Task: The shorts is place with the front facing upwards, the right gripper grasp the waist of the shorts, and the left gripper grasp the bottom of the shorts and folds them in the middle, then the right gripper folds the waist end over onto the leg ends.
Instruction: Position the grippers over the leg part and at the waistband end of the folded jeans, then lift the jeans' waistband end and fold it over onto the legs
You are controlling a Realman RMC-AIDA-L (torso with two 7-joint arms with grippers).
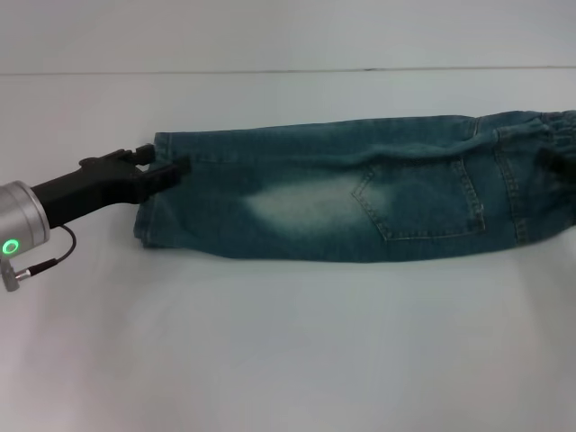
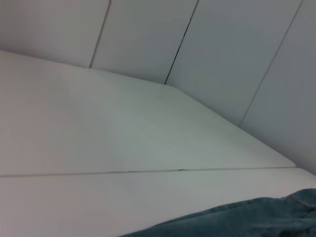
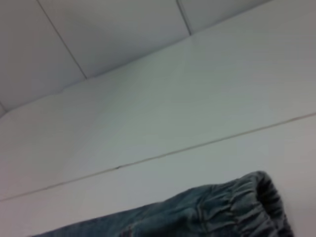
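surface: white table (image 1: 288, 360) | seam: thin line crosses tabletop (image 2: 98, 173) | backdrop: pale wall panels (image 2: 222, 49) with dark vertical joints, meeting table's far edge

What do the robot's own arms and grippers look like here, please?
The left gripper is matte black and angular, on a silver cylindrical wrist with a glowing green ring light and a thin dark cable ending in a small metal plug. Of the right gripper, only a sliver of black shows at the picture's edge.
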